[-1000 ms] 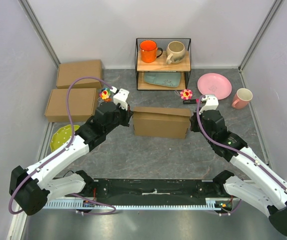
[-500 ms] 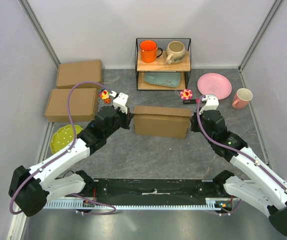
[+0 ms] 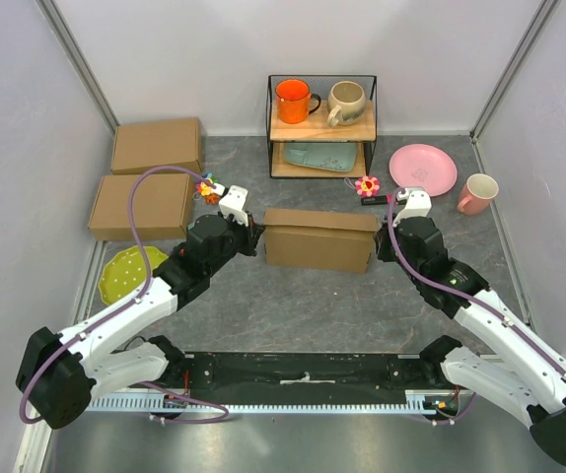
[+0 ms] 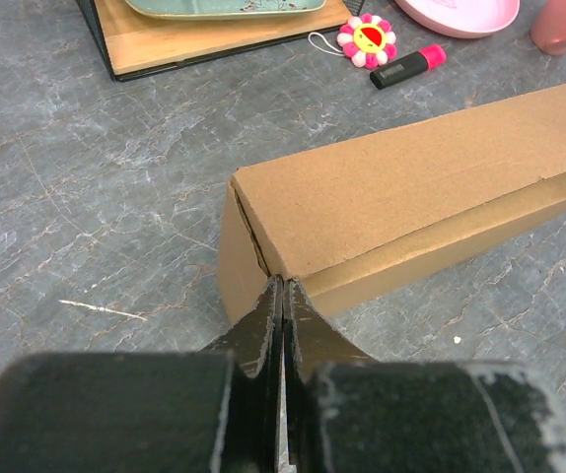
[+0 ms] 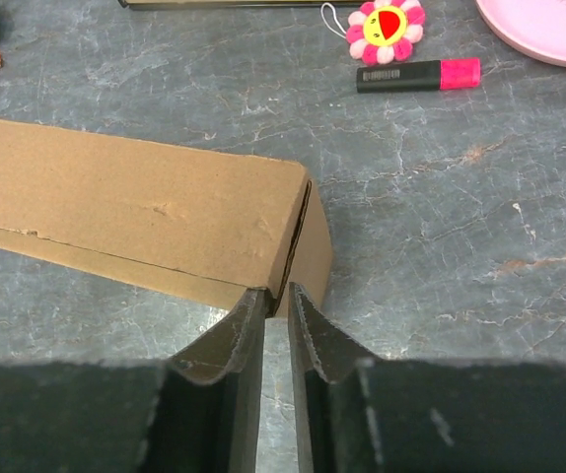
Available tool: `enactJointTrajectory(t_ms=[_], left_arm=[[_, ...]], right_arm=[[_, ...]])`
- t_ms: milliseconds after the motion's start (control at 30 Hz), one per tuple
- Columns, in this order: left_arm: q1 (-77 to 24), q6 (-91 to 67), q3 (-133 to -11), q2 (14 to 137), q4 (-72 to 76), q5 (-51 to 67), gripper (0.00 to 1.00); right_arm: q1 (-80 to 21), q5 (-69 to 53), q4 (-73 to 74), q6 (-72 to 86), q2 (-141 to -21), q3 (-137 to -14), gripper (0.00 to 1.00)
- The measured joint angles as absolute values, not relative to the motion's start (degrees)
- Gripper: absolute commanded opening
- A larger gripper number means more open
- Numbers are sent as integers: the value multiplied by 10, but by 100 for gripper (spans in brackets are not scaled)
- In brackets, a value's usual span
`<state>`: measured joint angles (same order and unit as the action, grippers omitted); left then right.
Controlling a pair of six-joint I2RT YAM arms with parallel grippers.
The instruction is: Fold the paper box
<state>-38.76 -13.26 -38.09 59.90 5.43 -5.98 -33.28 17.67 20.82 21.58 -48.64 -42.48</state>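
Top external view: the paper box, folded into a long closed shape, lies in the middle of the grey surface, in front of a wire shelf that holds 2 mugs and a dish. The left arm reaches to the box's left end and the right arm to its right end. 2 other cardboard boxes lie close together at the far left, with a green plate near them. A pink plate and a pink mug sit at the far right. Left wrist view: the left jaws are clenched, the 2 fingers pressed flat together with nothing between them, their tips touching the near corner of the box's end. A flower charm and a pink marker lie beyond the box. Right wrist view: the right jaws stand slightly released, with grey surface showing through the narrow gap between the fingers. Their tips are right at the near corner of the box's other end, just below a dark slit where the end flap meets the top.
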Motion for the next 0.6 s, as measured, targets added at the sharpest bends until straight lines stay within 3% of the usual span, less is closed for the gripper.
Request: enactJointTrajectory(t_ms=[133, 367, 600], left_arm=[[-388, -132, -386, 602, 48, -60, 2], [-388, -132, -390, 604, 43, -60, 2], [-388, -132, -395, 609, 41, -59, 2]], right_arm=[[-333, 176, 225, 215, -487, -435, 32], [-333, 177, 243, 212, -490, -455, 33], [-333, 179, 243, 208, -502, -462, 17]])
